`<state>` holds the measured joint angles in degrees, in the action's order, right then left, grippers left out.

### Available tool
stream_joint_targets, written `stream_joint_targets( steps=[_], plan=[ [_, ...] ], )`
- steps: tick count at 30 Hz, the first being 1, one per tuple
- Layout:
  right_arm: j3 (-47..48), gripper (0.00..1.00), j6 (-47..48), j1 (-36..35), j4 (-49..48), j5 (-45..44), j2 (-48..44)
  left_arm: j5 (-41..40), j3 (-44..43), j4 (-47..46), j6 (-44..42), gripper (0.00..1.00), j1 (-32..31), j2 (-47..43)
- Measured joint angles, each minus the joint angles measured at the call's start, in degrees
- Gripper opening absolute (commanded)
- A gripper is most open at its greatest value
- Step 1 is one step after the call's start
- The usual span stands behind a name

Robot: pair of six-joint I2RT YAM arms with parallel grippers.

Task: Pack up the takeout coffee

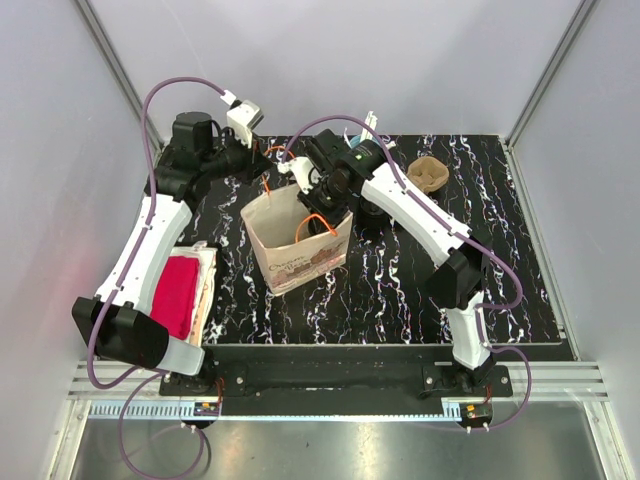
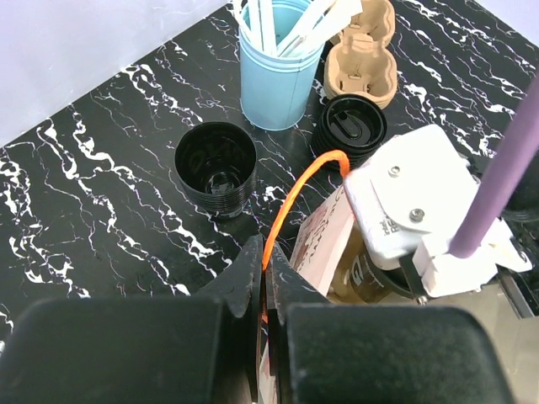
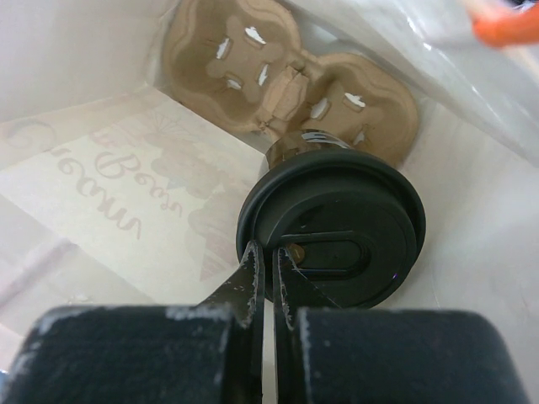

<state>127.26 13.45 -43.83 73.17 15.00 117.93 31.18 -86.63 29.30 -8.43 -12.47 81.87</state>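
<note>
The takeout coffee (image 3: 337,236), a see-through brown cup with a round black lid, hangs from my right gripper inside the paper bag (image 1: 300,240), above a brown cardboard cup carrier (image 3: 286,76) on the bag's floor. My right gripper (image 3: 269,257) reaches down into the bag and is shut on the lid's near rim. In the top view it (image 1: 305,205) is at the bag's mouth. My left gripper (image 2: 268,252) is shut on the bag's orange handle (image 2: 303,185) at the far rim and holds the bag (image 2: 324,240) open. Part of the cup's brown side (image 2: 370,269) shows in the left wrist view.
Behind the bag stand a lidless black cup (image 2: 215,164), a light-blue cup of white straws (image 2: 274,71), a black stack topped by a lid (image 2: 352,126) and another cardboard carrier (image 2: 362,59). A red cloth on a pale tray (image 1: 178,290) lies at the left table edge.
</note>
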Motion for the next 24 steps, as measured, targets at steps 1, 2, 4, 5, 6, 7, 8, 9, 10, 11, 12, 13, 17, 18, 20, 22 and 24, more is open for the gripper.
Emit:
stream_joint_targets(
  steps=[1, 2, 4, 5, 6, 7, 8, 9, 10, 11, 12, 13, 17, 18, 20, 22, 24],
  plan=[
    [0.0, 0.0, 0.15, -0.07, 0.02, -0.28, 0.0, -0.04, 0.02, -0.17, 0.24, 0.0, 0.0, 0.0],
    [0.0, 0.0, 0.31, -0.09, 0.02, -0.55, 0.0, -0.15, 0.04, -0.39, 0.55, 0.0, 0.0, 0.0],
    [0.0, 0.0, 0.68, -0.13, 0.15, -0.87, 0.0, -0.2, 0.04, -0.74, 0.98, 0.0, 0.0, 0.0],
    [0.0, 0.0, 0.9, -0.15, 0.28, -0.96, 0.0, -0.22, 0.04, -0.83, 1.05, 0.0, 0.0, 0.0],
    [0.0, 0.0, 1.14, -0.22, 0.42, -1.05, 0.0, -0.24, 0.04, -0.85, 1.25, 0.0, 0.0, 0.0],
    [0.0, 0.0, 1.36, -0.26, 0.55, -1.14, 0.0, -0.31, 0.11, -0.98, 1.36, 0.0, 0.0, 0.0],
    [0.0, 0.0, 1.55, -0.33, 0.66, -1.44, 0.0, -0.37, 0.2, -1.14, 1.44, 0.0, 0.0, 0.0],
    [0.0, 0.0, 1.77, -0.42, 0.76, -1.88, 0.0, -0.39, 0.39, -1.4, 1.51, 0.0, 0.0, 0.0],
    [0.0, 0.0, 1.86, -0.46, 0.85, -2.12, 0.0, -0.37, 0.63, -1.7, 1.62, 0.0, 0.0, 0.0],
    [0.0, 0.0, 1.99, -0.52, 1.01, -2.27, 0.0, -0.39, 0.9, -1.99, 1.77, 0.0, 0.0, 0.0],
    [0.0, 0.0, 2.08, -0.55, 1.11, -2.54, 0.0, -0.37, 1.01, -1.97, 1.95, 0.0, 0.0, 0.0],
    [0.0, 0.0, 2.19, -0.59, 1.25, -2.73, 0.0, -0.37, 1.16, -2.1, 2.1, 0.0, 0.0, 0.0],
    [0.24, 0.0, 2.45, -0.66, 1.75, -3.91, 0.11, -0.35, 1.68, -2.67, 2.54, 0.0, 0.0, -0.04],
    [0.42, 0.0, 2.6, -0.66, 1.75, -4.09, 0.2, -0.35, 1.86, -2.78, 2.58, 0.0, 0.0, -0.07],
    [0.74, 0.0, 2.75, -0.66, 1.77, -4.66, 0.33, -0.35, 1.92, -2.89, 2.78, 0.0, 0.0, -0.07],
    [1.01, 0.0, 2.86, -0.68, 1.81, -5.03, 0.46, -0.35, 2.08, -3.17, 2.89, 0.0, -0.11, -0.17],
    [1.6, 0.0, 2.93, -0.68, 1.95, -5.11, 0.79, -0.35, 2.78, -3.74, 2.97, 0.0, -0.24, -0.55]
  ],
)
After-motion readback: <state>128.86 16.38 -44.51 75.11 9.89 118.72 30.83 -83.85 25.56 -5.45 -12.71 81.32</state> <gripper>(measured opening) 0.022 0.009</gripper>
